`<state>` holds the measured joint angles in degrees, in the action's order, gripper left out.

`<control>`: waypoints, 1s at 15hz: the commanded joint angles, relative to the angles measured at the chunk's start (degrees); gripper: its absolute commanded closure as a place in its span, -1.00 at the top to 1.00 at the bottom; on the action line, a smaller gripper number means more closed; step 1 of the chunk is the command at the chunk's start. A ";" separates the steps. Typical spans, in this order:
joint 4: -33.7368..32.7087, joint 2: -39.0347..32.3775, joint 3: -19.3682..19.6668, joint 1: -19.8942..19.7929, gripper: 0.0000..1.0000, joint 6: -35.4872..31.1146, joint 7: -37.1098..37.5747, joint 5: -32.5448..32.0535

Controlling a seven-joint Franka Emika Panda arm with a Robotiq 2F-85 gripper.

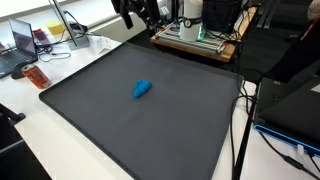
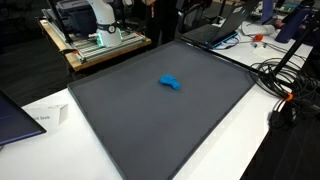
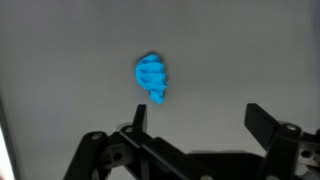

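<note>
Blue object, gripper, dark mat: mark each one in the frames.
blue object [image 3: 152, 79]: wrist view, middle of its ribbed body.
gripper [image 3: 198, 120]: wrist view, midway between its open fingertips.
dark mat [image 1: 190, 125]: in an exterior view, bare surface away from the blue object.

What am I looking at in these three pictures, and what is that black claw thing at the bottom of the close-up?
The claw is the two-fingered gripper of a robot arm. Two pictures come from cameras standing outside the robot, looking across a dark grey mat from different places. The close-up comes from a camera on the wrist, looking past the black fingers. On the mat lies a small blue ridged object. The gripper is open, holds nothing, and hangs clear of the object.
</note>
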<state>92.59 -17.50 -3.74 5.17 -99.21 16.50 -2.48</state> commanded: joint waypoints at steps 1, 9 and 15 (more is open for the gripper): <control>-8.72 -8.69 1.71 1.62 1.00 3.45 4.23 -2.52; -21.47 -22.47 4.62 3.41 1.00 9.48 8.76 -2.49; -25.92 -27.47 6.04 4.38 1.00 9.15 7.42 -3.98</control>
<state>70.38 -42.34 1.18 8.41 -92.10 24.57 -4.53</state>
